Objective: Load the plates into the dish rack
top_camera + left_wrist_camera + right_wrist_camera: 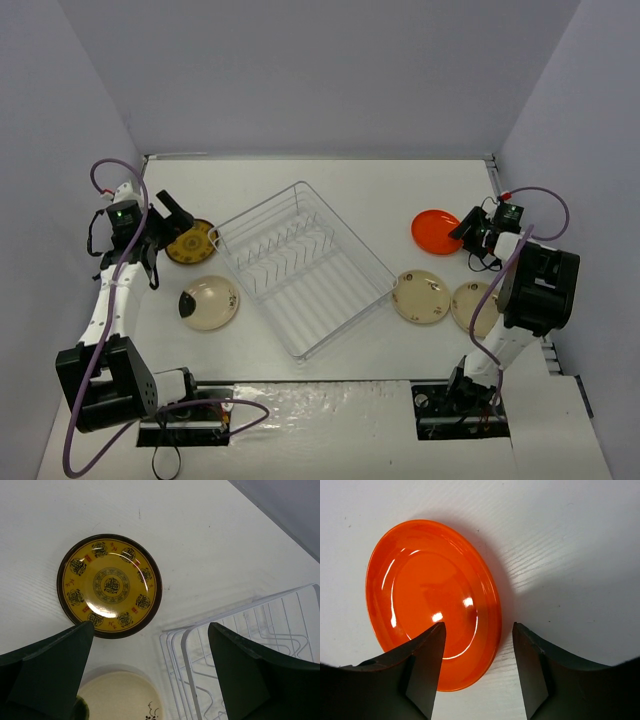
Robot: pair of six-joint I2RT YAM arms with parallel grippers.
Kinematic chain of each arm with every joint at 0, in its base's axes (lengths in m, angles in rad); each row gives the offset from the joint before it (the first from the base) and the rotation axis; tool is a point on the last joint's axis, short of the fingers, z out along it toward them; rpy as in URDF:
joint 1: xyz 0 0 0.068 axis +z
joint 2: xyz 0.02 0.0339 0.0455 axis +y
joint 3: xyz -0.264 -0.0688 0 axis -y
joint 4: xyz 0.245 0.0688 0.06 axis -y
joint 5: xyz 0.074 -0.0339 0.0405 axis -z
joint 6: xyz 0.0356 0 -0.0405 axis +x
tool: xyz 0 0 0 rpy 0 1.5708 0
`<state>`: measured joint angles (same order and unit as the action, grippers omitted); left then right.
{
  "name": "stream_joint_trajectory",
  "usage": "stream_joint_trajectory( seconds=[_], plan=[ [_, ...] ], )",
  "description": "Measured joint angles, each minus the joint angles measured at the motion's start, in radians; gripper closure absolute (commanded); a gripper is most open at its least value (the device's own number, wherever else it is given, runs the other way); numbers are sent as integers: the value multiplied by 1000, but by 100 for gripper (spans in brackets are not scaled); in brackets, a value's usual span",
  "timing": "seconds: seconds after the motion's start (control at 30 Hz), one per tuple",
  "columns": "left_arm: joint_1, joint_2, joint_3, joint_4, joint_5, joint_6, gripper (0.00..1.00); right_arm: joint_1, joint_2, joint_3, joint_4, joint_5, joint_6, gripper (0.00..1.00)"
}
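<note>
We look down on a white table (400, 180) with grey walls (300, 70) around it. The rack (345, 230) sits mid-table, empty, its long axis running about 10:30 to 4:30. The plates all lie flat: mustard plate (190, 242) at its 9, orange plate (437, 231) at 2, one cream plate (208, 302) at 8 and a cream pair (421, 297) (472, 305) at 4. We judge the first pick is not yet in hand. The right gripper (477, 625), fingers spread, straddles the orange rim. The left gripper (151, 626), spread wide, hangs by the mustard plate. Next we must pinch a rim, tip the plate upright and slot it between the prongs (285, 250).
</note>
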<state>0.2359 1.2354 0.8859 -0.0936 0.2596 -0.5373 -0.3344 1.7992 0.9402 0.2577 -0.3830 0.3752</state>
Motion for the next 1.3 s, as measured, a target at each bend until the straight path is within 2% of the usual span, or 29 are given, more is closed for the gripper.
stream_joint_trajectory(
  seconds=[0.3, 0.4, 0.77, 0.97, 1.13, 1.3],
  plan=[
    [0, 0, 8, -18, -40, -3, 3, 0, 12, 0, 0, 48, 16, 73],
    [0, 0, 8, -28, -48, -3, 3, -1, 16, 1, -1, 60, 19, 100],
    [0, 0, 12, -39, -66, -3, 3, -5, 13, 3, -11, 55, 47, 100],
    [0, 0, 15, -39, -70, -7, 3, 31, -145, 14, -101, 147, 21, 100],
    [0, 0, 15, -39, -70, -14, 3, 180, -359, 127, -145, 326, -39, 100],
    [0, 0, 15, -41, -71, -18, 3, 414, -473, 288, -108, 475, -169, 100]
  ],
)
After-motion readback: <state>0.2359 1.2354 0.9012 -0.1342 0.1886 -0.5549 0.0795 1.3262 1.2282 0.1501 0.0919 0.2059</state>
